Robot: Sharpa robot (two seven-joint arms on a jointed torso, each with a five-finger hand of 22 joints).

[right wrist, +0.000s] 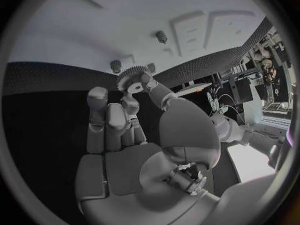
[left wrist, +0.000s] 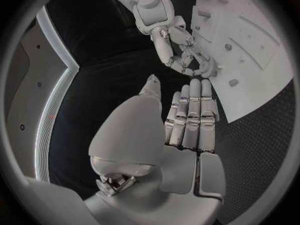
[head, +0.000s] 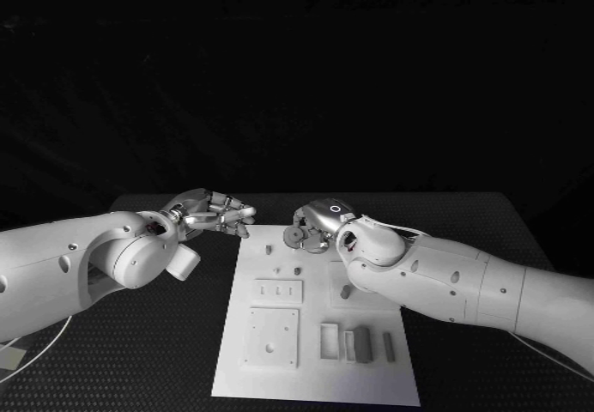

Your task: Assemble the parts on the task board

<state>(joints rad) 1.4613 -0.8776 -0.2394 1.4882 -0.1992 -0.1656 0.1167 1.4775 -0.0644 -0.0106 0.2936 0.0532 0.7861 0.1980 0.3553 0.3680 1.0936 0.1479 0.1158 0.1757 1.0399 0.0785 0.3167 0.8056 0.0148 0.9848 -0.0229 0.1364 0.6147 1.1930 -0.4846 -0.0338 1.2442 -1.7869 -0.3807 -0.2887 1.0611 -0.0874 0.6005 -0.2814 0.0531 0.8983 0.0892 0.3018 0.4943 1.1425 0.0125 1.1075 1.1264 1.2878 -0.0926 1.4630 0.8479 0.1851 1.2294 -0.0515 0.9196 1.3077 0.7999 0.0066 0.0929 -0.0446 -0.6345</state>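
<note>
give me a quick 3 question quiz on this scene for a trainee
1. True or false: the right hand pinches a gear.
2. Which is the left hand holding? A) a gear B) a peg C) nothing
3. Fill in: the gear is held over the far end of the white ____.

Key:
1. True.
2. C; the left wrist view shows its fingers straight and empty.
3. task board.
</note>
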